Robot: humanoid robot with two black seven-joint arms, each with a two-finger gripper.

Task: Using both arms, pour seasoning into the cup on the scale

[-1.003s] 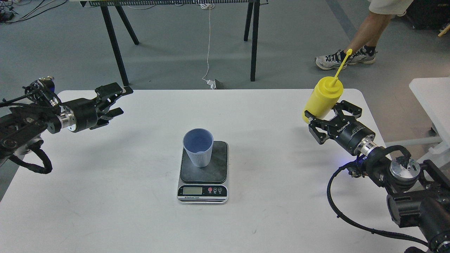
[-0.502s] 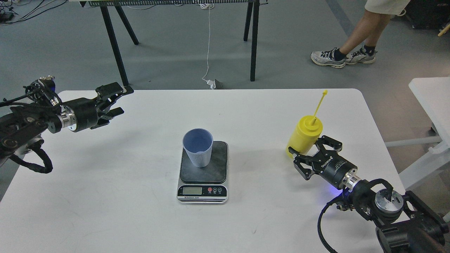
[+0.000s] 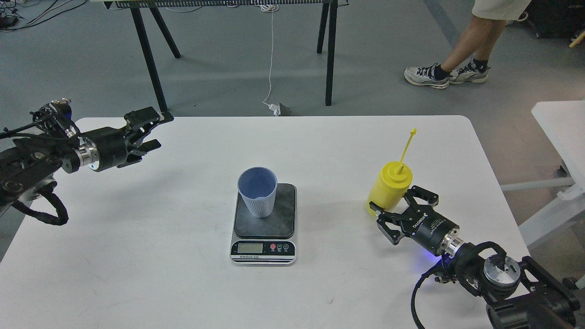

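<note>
On the white table [image 3: 183,256] the scale [image 3: 264,224] sits dead centre with the light-blue cup [image 3: 257,191] standing upright near the middle of its dark plate — looks empty from up here, though the inside is hard to read. The yellow seasoning bottle [image 3: 387,188] stands upright on the table well to the right of the scale, cap strap sticking up past the nozzle. The right gripper [image 3: 398,213] has its fingers on either side of the bottle's lower body, and they look closed against its sides, so the bottle seems to be held. The left gripper [image 3: 148,132] hangs over the far-left edge of the table with its fingers apart, holding nothing, well away from everything. Nothing looks poured yet, so most of the job is likely still ahead. What could go wrong: the right gripper's fingers are closed on the bottle, so a sloppy pull-back or a skewed re-grip could nudge it over, and it's tall and narrow. Also the cup sits near the middle of the plate, but a bump from either arm coming in could knock it off the scale.
</note>
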